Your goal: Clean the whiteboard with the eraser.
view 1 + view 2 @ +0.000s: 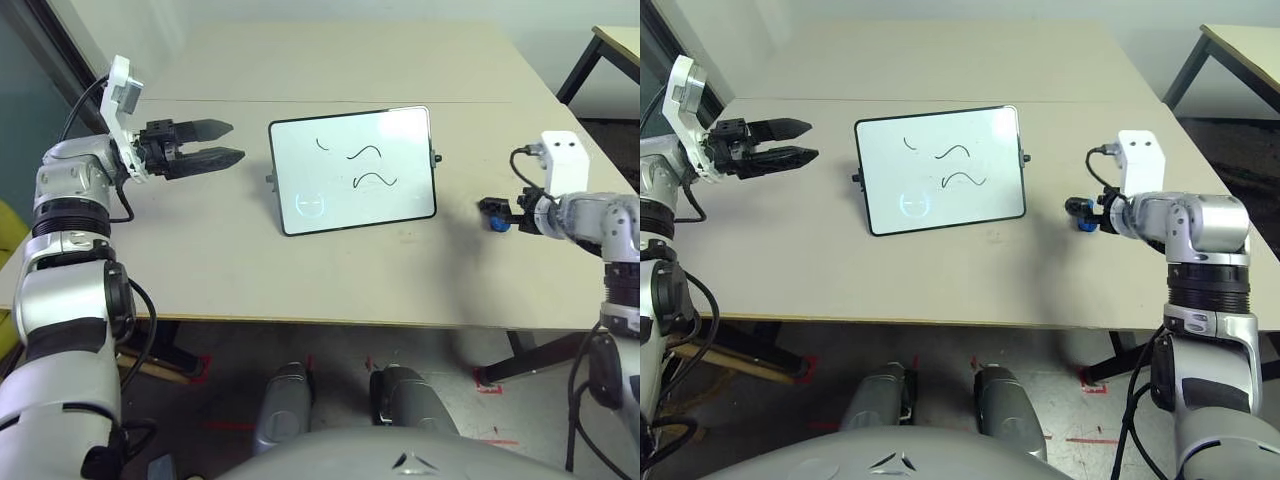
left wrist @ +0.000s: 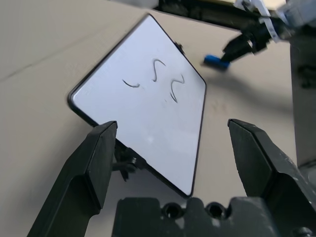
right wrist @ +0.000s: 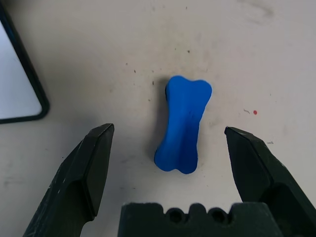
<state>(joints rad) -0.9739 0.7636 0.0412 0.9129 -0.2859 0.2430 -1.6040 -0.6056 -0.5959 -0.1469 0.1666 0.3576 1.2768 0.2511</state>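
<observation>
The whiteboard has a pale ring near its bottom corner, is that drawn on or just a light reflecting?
Probably glare: in the left eye view the ring on the whiteboard glows pale, unlike the black squiggles; in the left wrist view the board shows only those squiggles and a soft sheen.

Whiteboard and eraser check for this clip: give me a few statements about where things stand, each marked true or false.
1. The whiteboard bears black squiggles. True.
2. The eraser is clamped between the right gripper's fingers. False: it lies on the table between open fingers, touched by neither.
3. The left gripper is open. True.
4. The left gripper is pressing on the whiteboard. False: it hangs apart from it, on the robot's left side of the board.
5. The eraser lies on the whiteboard. False: it lies on the table on the robot's right side of the board.
</observation>
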